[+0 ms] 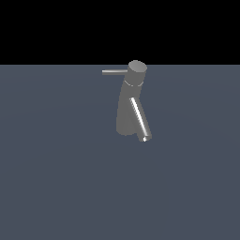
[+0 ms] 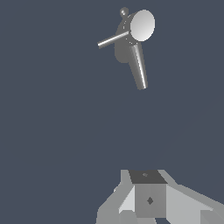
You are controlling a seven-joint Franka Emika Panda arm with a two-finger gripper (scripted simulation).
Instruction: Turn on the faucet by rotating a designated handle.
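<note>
In the exterior view we see only the faucet (image 1: 127, 110), a grey metallic leaning column standing on the flat slate-blue tabletop (image 1: 56, 187). The wrist view adds the pincer (image 2: 148, 199), blocky and pale grey, well apart from the faucet; we cannot tell whether it is open or closed. The thin straight handle (image 1: 114, 71) projects sideways from the round cap (image 2: 142, 25), above the thicker slanted spout (image 1: 140, 119).

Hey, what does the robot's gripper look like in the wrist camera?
Only part of the gripper shows: blocky, pale grey angular panels around a darker grey square face with a small diamond mark, and a dark top plate. No cables are visible. The exterior view shows no arm.
</note>
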